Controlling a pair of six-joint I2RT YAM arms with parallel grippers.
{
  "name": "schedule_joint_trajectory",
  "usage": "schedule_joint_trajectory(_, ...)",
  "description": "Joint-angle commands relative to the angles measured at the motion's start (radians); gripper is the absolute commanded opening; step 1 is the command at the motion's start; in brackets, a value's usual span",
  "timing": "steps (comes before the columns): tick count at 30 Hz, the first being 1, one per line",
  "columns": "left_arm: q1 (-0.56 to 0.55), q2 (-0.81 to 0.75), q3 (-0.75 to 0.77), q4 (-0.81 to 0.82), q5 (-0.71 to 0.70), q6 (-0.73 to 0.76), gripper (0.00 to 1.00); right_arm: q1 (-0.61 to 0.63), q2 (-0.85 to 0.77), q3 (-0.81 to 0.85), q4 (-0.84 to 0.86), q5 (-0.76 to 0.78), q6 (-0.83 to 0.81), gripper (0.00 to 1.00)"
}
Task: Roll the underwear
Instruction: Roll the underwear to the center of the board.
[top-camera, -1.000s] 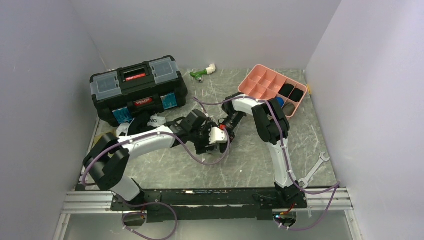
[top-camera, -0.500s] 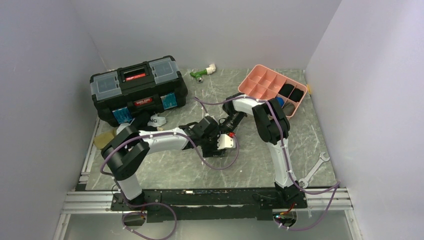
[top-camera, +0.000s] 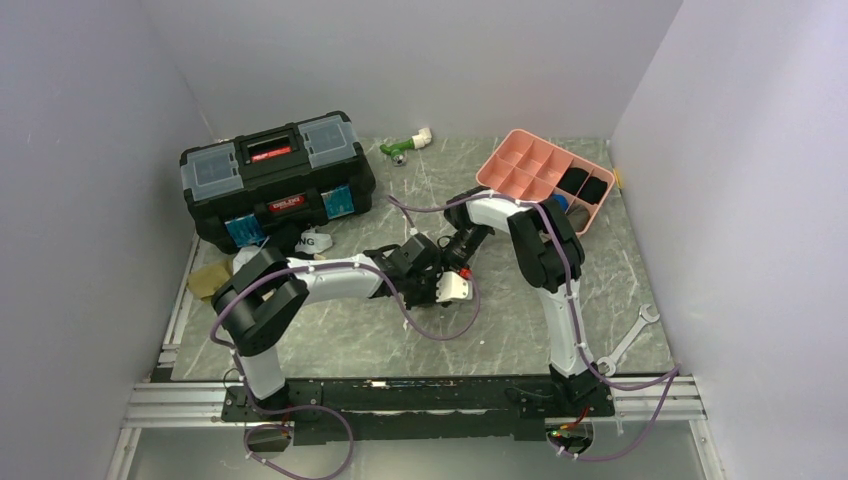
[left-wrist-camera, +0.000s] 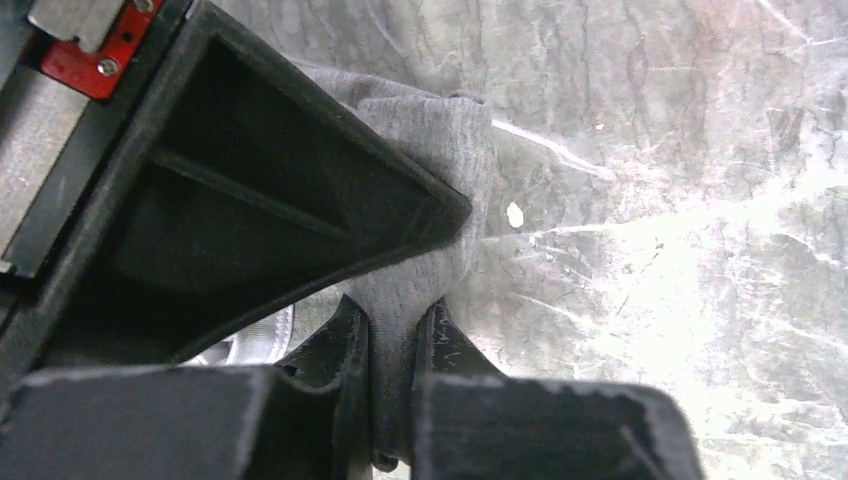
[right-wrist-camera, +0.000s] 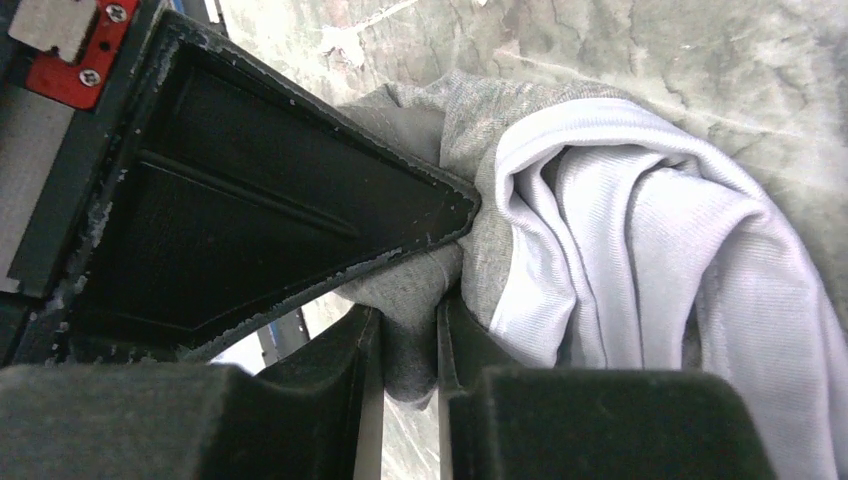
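A grey underwear (left-wrist-camera: 440, 150) lies bunched on the marbled table between my two grippers. Its white ribbed part (right-wrist-camera: 620, 240) shows in the right wrist view. My left gripper (left-wrist-camera: 393, 325) is shut on a fold of the grey cloth; from above it (top-camera: 438, 282) sits at the table's middle. My right gripper (right-wrist-camera: 410, 325) is shut on another fold of the same cloth, just behind the left one (top-camera: 458, 256). From above the arms hide the cloth. More underwear (top-camera: 312, 241) lies by the toolbox, with an olive-tan piece (top-camera: 205, 280) at the left edge.
A black toolbox (top-camera: 275, 180) stands at the back left. A pink compartment tray (top-camera: 520, 165) at the back right holds dark rolled cloth (top-camera: 585, 185). A green and white fitting (top-camera: 405, 146) lies at the back. A wrench (top-camera: 630, 338) lies at the right.
My left arm has reached right and lower, up against the right gripper, and its jaws have closed on the grey cloth. The right arm has held its place and its grip.
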Motion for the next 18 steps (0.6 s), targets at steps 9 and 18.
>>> schedule_joint_trajectory(9,0.039,0.077,0.056,-0.134,0.082,0.031,0.0,-0.011,-0.144,-0.035,0.111,0.103,0.023,0.41)
schedule_joint_trajectory(18,0.073,0.092,0.066,-0.156,0.12,0.032,0.0,-0.058,-0.273,-0.08,0.111,0.154,0.047,0.46)
